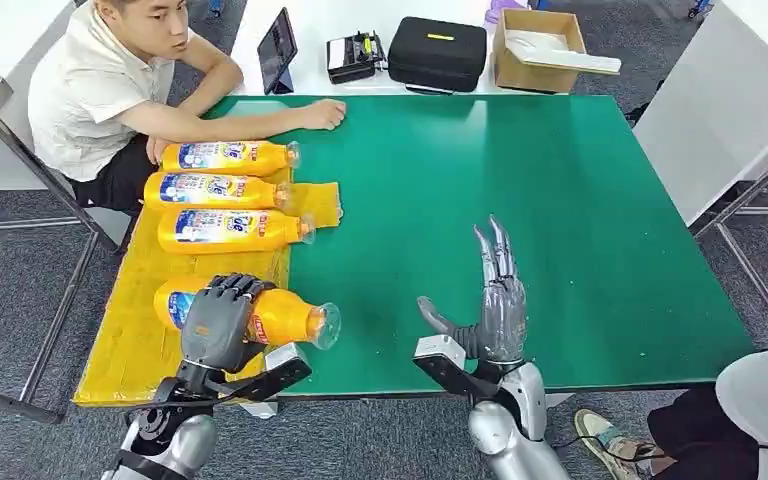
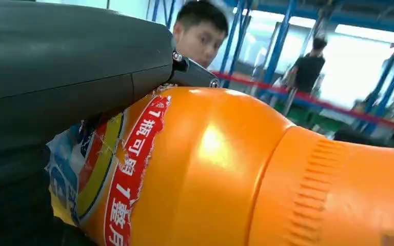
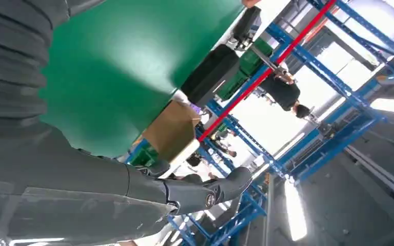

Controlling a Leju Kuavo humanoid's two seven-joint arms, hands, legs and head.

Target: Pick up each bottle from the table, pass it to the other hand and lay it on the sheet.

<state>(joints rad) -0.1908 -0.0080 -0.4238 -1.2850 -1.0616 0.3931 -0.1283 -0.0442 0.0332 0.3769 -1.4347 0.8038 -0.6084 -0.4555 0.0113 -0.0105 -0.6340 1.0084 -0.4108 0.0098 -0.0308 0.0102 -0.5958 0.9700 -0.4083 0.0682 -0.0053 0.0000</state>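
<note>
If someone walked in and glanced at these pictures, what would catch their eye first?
Probably the row of orange bottles lying on the yellow sheet at the left edge of the green table. Nearest the robot, its left hand grips a fourth bottle, while the right hand hovers open beside it.

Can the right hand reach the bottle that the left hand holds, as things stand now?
Probably yes. The right hand is open above bare green table, and nothing lies between it and the bottle in the left hand, whose capped end points towards it.
</note>
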